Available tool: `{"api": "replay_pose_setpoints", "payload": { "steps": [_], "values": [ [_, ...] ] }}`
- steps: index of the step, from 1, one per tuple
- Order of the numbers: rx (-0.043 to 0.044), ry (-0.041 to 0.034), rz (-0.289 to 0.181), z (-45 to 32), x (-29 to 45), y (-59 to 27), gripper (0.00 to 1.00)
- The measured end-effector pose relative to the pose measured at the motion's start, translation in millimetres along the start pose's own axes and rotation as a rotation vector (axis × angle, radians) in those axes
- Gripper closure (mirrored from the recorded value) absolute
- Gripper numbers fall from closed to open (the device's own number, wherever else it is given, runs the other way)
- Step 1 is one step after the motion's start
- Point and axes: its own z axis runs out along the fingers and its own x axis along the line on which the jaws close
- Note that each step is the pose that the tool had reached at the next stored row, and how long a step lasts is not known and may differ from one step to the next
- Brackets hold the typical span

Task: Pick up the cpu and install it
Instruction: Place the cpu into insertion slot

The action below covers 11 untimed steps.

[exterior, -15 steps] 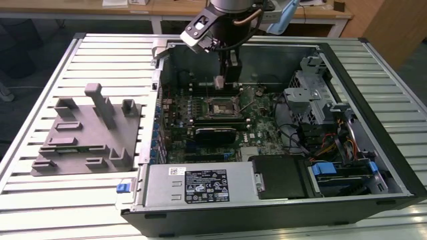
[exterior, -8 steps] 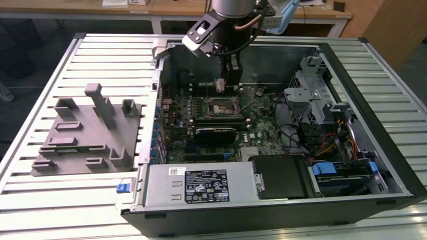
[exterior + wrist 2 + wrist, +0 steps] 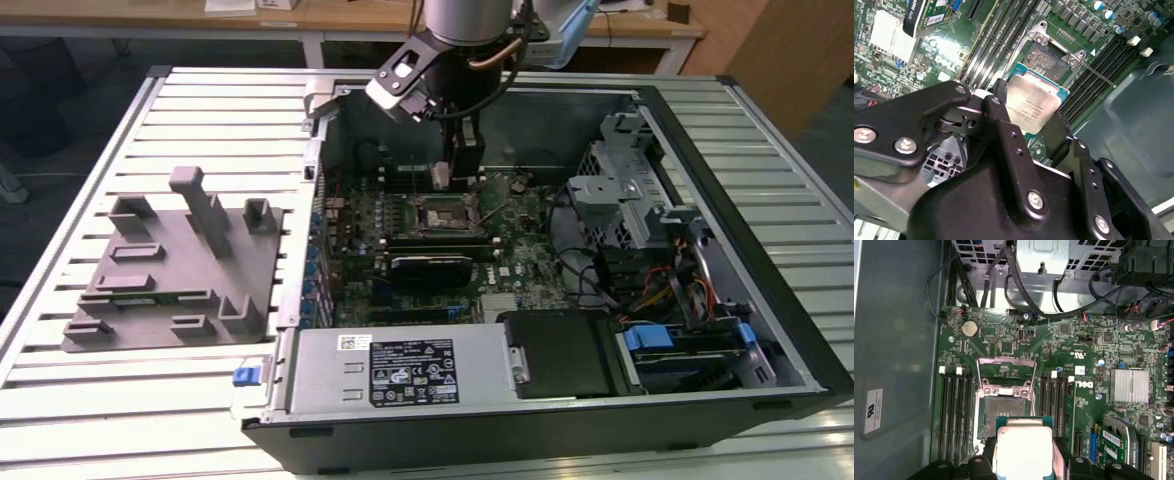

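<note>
My gripper (image 3: 451,172) hangs inside the open computer case, just above the motherboard. In both wrist views its black fingers (image 3: 1004,125) are shut on the edges of the cpu (image 3: 1031,102), a small square chip with a pale silver top (image 3: 1024,450). The chip is held in the air, short of the dark square socket (image 3: 999,410), apart from it. The socket (image 3: 1046,60) is uncovered, its metal load plate (image 3: 1006,372) swung up and its thin lever (image 3: 1099,75) released. In the exterior view the socket (image 3: 441,213) lies a little below the gripper.
The computer case (image 3: 747,300) lies open on a slatted white table. Memory slots (image 3: 954,415) flank the socket. A grey moulded fixture (image 3: 174,270) with upright posts stands at the exterior view's left. A power supply (image 3: 400,370) and drive cage (image 3: 621,175) fill the case's edges.
</note>
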Motion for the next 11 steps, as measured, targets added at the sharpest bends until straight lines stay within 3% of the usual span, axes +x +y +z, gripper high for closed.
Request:
{"api": "replay_pose_setpoints", "payload": {
  "steps": [11],
  "values": [
    [0.0001, -0.0002, 0.001, 9.7, 0.1, 1.1, 0.47]
  ]
}}
